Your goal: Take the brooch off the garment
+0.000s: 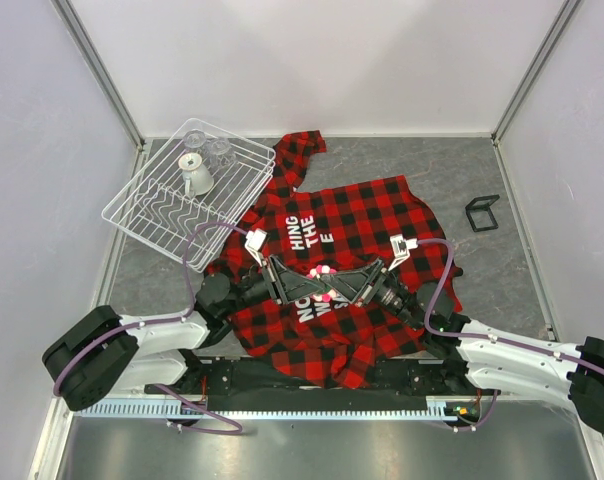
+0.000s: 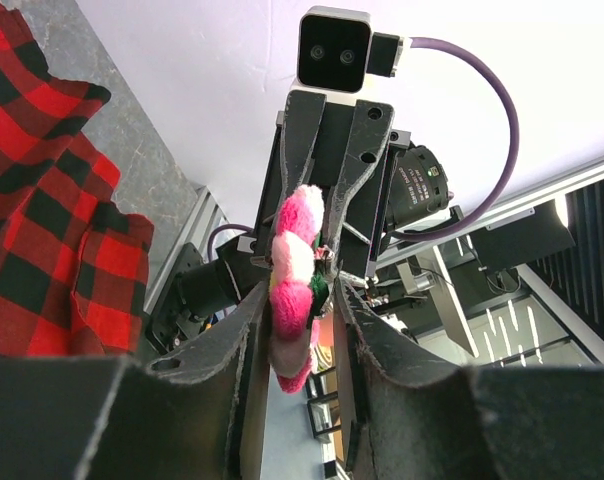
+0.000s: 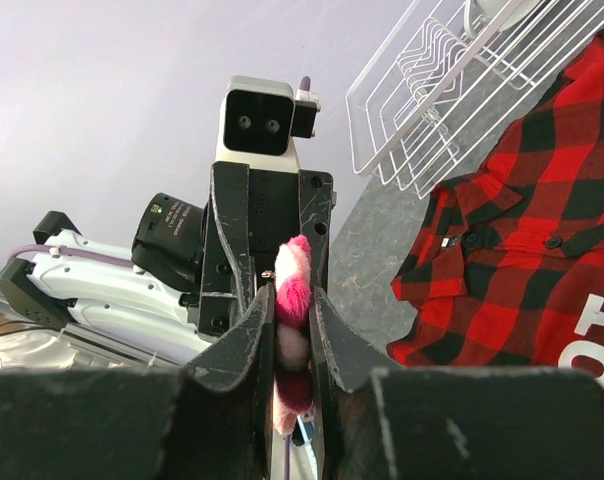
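Observation:
The pink flower brooch is held up between my two grippers above the middle of the red-and-black plaid garment. My right gripper is shut on the brooch, its jaws pressed against both sides. My left gripper faces it. Its jaws stand narrowly apart around the brooch; one finger touches the petals and the other shows a gap. In the top view the left gripper and the right gripper meet tip to tip. The garment also shows in the left wrist view and the right wrist view.
A white wire dish rack holding a cup and glasses stands at the back left, touching the shirt's sleeve; it also shows in the right wrist view. A small black frame lies at the right. White walls enclose the table.

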Robot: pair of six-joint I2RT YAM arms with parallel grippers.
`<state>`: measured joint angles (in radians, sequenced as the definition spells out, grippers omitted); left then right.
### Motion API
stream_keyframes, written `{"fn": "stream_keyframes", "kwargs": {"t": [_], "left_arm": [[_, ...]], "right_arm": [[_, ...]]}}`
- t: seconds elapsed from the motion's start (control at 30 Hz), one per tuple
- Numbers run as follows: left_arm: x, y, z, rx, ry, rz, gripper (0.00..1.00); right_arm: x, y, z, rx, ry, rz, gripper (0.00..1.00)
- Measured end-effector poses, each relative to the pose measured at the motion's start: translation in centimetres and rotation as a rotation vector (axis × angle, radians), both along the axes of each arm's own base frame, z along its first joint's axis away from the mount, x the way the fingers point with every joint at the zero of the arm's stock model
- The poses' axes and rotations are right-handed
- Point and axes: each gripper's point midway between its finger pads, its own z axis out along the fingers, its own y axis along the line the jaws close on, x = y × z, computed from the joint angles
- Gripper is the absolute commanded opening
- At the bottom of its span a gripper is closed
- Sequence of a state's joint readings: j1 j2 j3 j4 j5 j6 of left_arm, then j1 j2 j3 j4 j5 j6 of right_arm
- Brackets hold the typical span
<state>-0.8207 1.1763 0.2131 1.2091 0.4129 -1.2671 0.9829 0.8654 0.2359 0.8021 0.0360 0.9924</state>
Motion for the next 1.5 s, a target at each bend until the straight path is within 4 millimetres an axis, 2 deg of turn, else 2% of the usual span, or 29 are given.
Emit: {"fn": "stream_keyframes", "kwargs": {"t": [0.4,0.77,1.5], "left_arm": [[-0.1,0.1,0.0,-0.004,0.002,0.005,0.35],[-0.1,0.1,0.0,-0.005,0.004,0.004,0.28],[-0.9,-0.3,-0.9,0.038,0.015,-0.059,0.24]], "right_arm": [[-0.2,-0.1,0.1,0.0,-0.002,0.0,0.0],[-0.2,-0.1,0.2,-0.001,-0.01,-0.002,0.0],[-1.0,0.1,-0.6,-0.057,-0.044,0.045,0.0]]}}
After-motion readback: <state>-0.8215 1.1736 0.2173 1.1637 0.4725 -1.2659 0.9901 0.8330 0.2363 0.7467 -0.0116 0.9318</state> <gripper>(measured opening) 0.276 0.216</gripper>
